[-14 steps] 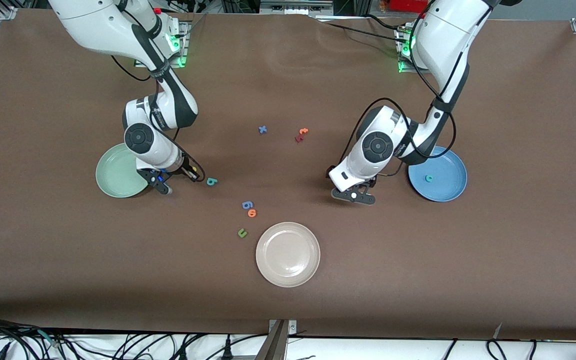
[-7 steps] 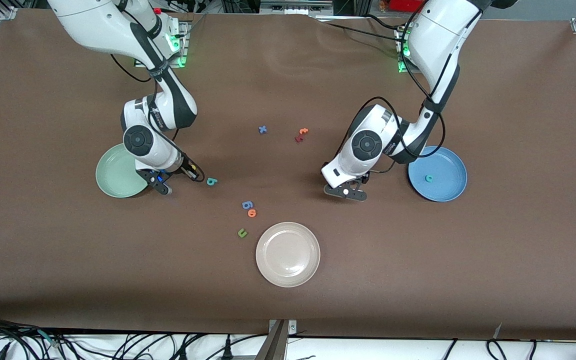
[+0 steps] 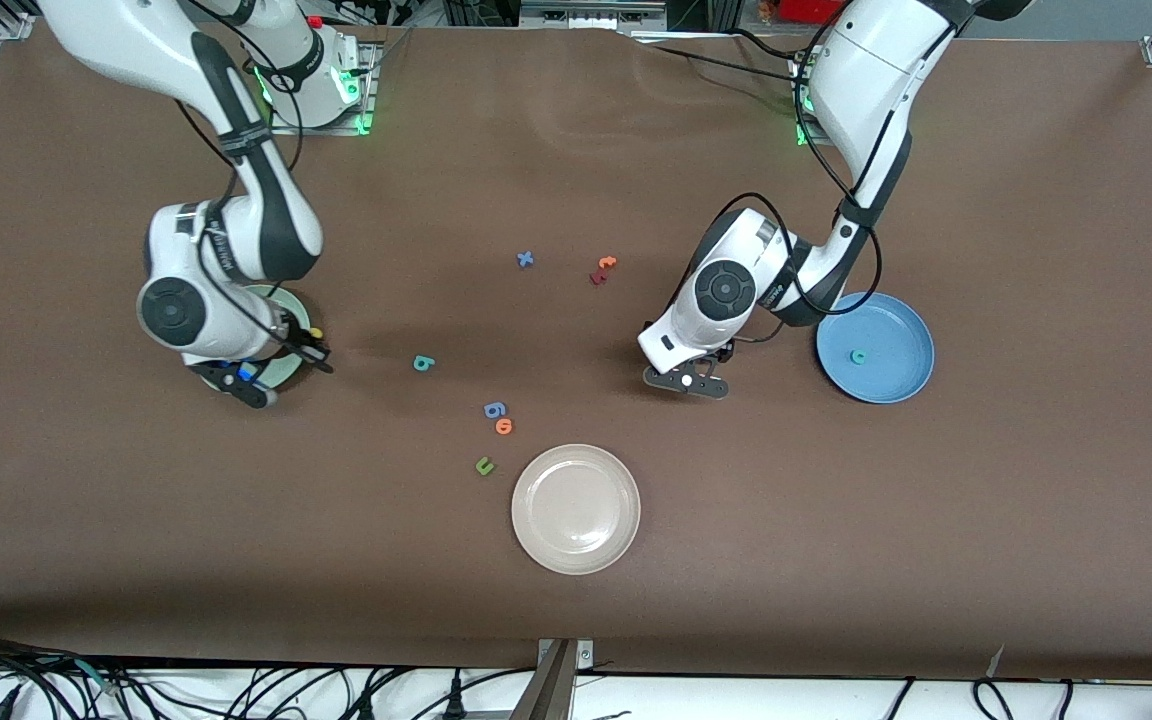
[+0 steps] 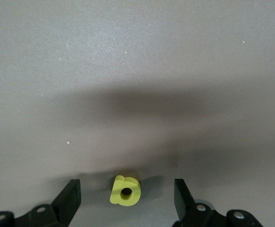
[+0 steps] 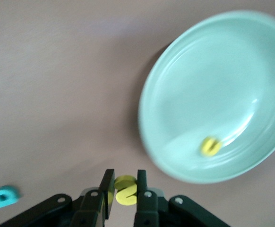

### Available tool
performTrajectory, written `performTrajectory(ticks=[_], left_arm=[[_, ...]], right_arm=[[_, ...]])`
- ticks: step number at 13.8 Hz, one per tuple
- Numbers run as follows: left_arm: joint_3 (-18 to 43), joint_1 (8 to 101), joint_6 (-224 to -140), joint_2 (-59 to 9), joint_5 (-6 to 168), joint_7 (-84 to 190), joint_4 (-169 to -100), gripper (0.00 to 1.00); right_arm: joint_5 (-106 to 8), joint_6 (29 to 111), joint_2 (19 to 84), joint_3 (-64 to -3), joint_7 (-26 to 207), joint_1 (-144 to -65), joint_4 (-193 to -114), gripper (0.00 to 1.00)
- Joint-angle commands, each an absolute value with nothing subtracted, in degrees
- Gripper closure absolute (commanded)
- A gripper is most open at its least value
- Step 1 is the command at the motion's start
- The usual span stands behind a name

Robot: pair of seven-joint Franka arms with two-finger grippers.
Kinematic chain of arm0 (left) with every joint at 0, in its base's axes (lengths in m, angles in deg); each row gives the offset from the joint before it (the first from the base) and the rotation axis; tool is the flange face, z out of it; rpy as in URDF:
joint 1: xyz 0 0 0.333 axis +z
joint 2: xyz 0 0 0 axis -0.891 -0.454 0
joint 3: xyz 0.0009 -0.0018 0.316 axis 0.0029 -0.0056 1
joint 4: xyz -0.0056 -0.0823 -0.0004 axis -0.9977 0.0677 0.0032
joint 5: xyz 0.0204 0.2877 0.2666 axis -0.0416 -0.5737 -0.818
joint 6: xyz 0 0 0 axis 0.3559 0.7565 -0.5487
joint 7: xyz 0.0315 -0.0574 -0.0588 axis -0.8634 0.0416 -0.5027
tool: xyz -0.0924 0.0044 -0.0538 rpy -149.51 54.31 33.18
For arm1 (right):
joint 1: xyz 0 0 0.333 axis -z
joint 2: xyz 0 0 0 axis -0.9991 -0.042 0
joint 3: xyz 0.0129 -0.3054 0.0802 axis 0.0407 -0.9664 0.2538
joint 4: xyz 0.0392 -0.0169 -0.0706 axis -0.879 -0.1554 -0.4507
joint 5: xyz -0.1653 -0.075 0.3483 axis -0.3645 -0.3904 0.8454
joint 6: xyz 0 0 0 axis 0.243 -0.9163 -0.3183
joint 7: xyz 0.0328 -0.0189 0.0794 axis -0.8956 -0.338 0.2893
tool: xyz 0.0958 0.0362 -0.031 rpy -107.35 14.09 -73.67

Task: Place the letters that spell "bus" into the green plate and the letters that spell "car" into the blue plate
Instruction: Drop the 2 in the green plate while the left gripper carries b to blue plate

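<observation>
- Over the green plate's (image 3: 281,368) rim you see the right gripper (image 5: 122,189) clenched around a yellow "s" (image 5: 125,189); a yellow "u" (image 5: 210,146) lies inside.
- Near the blue plate (image 3: 898,375), holding a teal "c" (image 3: 858,356), your left gripper (image 4: 127,198) stands parted around a yellow "a" (image 4: 125,191) on the table (image 3: 836,520).

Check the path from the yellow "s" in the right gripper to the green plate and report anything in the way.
Nothing visible blocks it. The right gripper is shut on the yellow "s" beside the green plate, which holds only a yellow "u", with bare dish around it.
</observation>
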State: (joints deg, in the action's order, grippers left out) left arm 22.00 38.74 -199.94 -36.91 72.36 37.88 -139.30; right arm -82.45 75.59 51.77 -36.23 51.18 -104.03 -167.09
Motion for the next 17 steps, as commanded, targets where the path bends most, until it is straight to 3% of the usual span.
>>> performTrajectory(ticks=[1,9,12,13,14,15,17], left_arm=[[22.53,38.13,-199.34,-36.73,70.89,36.05,-139.66,0.27],[22.53,37.95,-199.34,-36.03,70.89,34.56,-141.16,0.60],[22.53,37.51,-199.34,-36.03,70.89,33.33,-141.25,0.76],[22.53,37.43,-199.34,-36.03,70.89,32.89,-141.25,0.79],[22.53,37.34,-199.26,-36.03,70.89,32.62,-141.25,0.85],[22.53,37.34,-199.26,-36.03,70.89,32.62,-141.25,0.87],[22.62,37.60,-198.12,-35.76,70.89,32.70,-140.72,0.88]], right_arm=[[-81.64,74.73,51.13,-39.10,59.44,-103.85,-167.26,0.98],[-81.73,74.81,46.47,-39.82,81.87,-93.31,-168.14,0.96],[-81.73,74.81,45.94,-39.73,82.23,-93.04,-168.93,0.87],[-81.73,74.99,45.77,-39.82,82.14,-93.04,-168.93,0.44],[-81.64,75.16,45.68,-39.73,81.80,-93.04,-168.84,0.09],[-81.73,74.99,45.85,-39.73,81.18,-93.13,-168.76,0.01],[-81.64,74.55,46.47,-39.55,79.96,-93.30,-168.49,0.01]])
